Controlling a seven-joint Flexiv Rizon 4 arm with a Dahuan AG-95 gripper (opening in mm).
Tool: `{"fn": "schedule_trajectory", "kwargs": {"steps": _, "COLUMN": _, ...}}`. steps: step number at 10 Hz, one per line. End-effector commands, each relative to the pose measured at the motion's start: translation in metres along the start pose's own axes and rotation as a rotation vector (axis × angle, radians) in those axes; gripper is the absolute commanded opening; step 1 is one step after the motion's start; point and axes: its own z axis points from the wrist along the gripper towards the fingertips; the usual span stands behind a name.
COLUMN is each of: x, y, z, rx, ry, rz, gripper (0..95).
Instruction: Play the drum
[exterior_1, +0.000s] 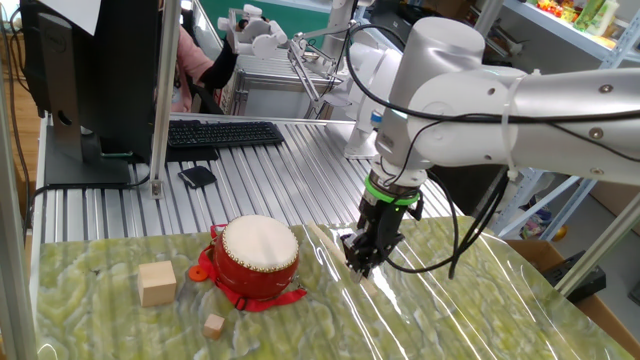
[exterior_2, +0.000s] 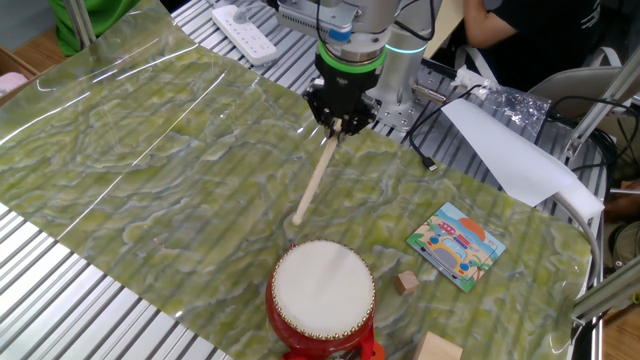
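Drum (exterior_2: 322, 298) sits at the near edge of the green mat (exterior_2: 150, 170) in the other fixed view, upright, cream head up, its lower part cut off by the picture's bottom edge. Small cube (exterior_2: 405, 283) lies just right of the drum; a larger cube (exterior_2: 438, 349) lies at the bottom edge, further right. Picture card (exterior_2: 457, 245) lies flat beyond the small cube, near the mat's right edge.

Stick (exterior_2: 313, 183) is held above the mat beyond the drum, its near tip close to the drum head but apart from it, and runs slanting away to the gripper (exterior_2: 338, 125). Gripper points down at the stick's far end, fingers closed on it; the grip itself is small in both views.

Open mat spreads wide to the left of the drum and stick, bare to its left edge. Behind the gripper the mat ends at ribbed metal table (exterior_2: 255, 75). White paper (exterior_2: 510, 150) overhangs the mat's far right.
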Motion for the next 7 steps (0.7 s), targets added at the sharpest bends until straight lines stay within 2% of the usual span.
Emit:
{"fn": "schedule_trajectory", "kwargs": {"steps": 1, "x": -0.0002, "y": -0.0004, "z": 0.0005, "rx": -0.005, "ry": 0.011, "rz": 0.166, "gripper": 0.0}}
{"fn": "schedule_trajectory", "kwargs": {"steps": 4, "x": -0.0008, "y": -0.0005, "z": 0.0002, "rx": -0.004, "ry": 0.015, "rz": 0.257, "gripper": 0.0}}
{"fn": "schedule_trajectory", "kwargs": {"steps": 7, "x": -0.0009, "y": -0.0005, "z": 0.0001, "rx": -0.002, "ry": 0.023, "rz": 0.288, "gripper": 0.0}}
